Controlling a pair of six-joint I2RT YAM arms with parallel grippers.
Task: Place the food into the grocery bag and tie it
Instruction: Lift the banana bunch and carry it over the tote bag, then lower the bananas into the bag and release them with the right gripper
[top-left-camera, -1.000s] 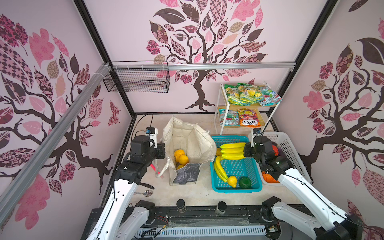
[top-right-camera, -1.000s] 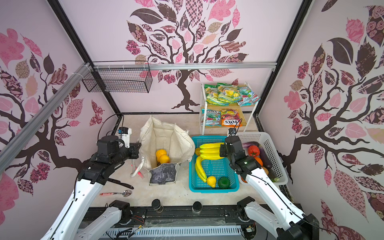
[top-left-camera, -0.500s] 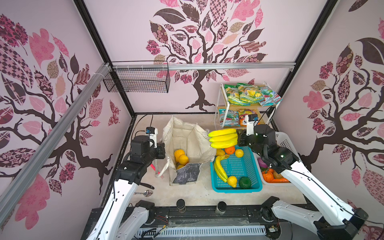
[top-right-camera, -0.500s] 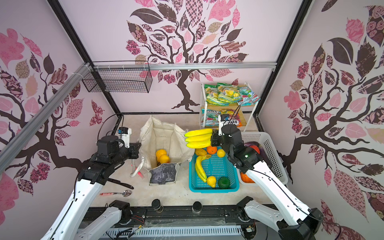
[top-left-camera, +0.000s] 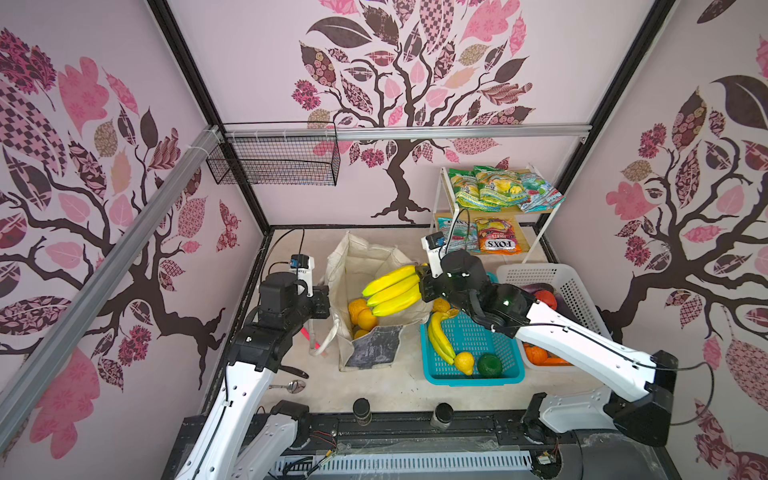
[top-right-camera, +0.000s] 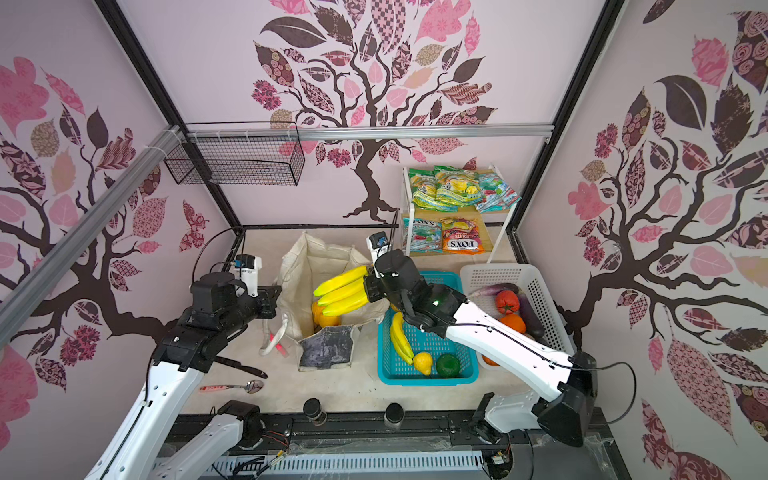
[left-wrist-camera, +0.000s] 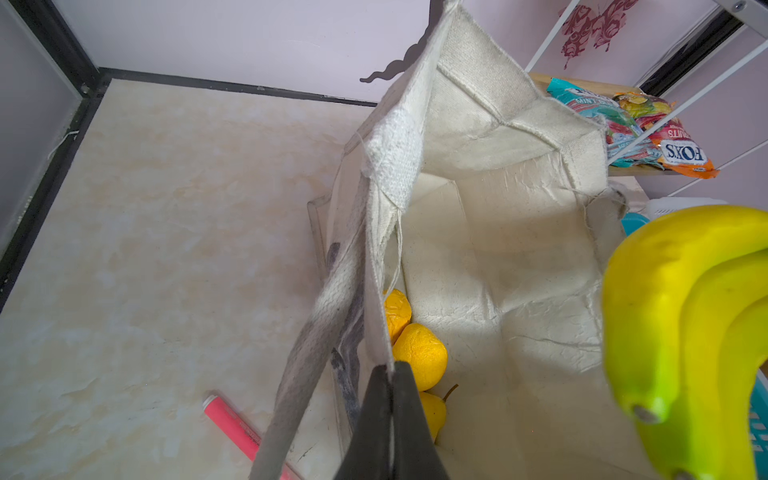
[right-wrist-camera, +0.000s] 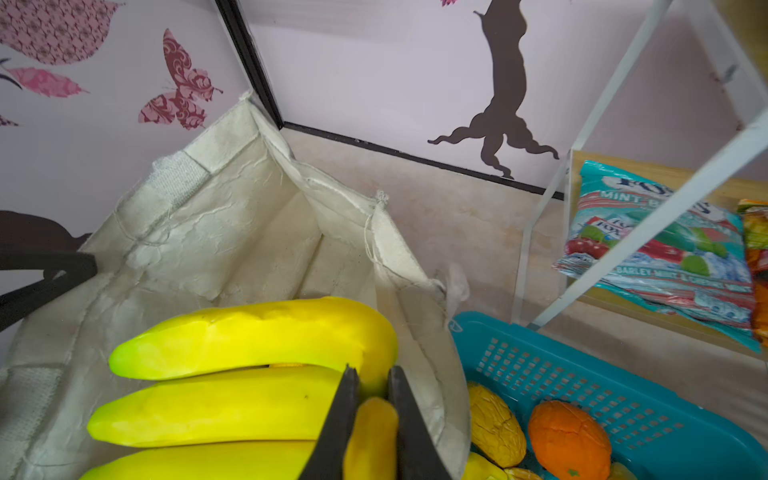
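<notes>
The grocery bag (top-left-camera: 361, 262) (top-right-camera: 309, 266) stands open at mid-table. My left gripper (left-wrist-camera: 390, 366) (top-left-camera: 325, 297) is shut on its near-left rim and holds the mouth open. Orange and yellow fruit (left-wrist-camera: 419, 353) (top-left-camera: 362, 312) lie inside. My right gripper (right-wrist-camera: 372, 374) (top-left-camera: 422, 286) is shut on the stem of a yellow banana bunch (right-wrist-camera: 249, 340) (top-left-camera: 392, 291) (top-right-camera: 343, 293), which hangs over the bag's right rim and mouth. Snack packets (top-left-camera: 496, 189) lie on the shelf.
A teal basket (top-left-camera: 471, 379) right of the bag holds a second banana bunch (top-left-camera: 440, 338), a lemon and a green fruit. A white basket (top-left-camera: 575, 286) further right holds a tomato and oranges. A pink marker (left-wrist-camera: 232, 419) and a spoon (top-left-camera: 291, 386) lie left of the bag.
My right gripper has lifted the banana bunch out of the teal basket and carried it left, up over the bag's mouth. The left arm has not moved.
</notes>
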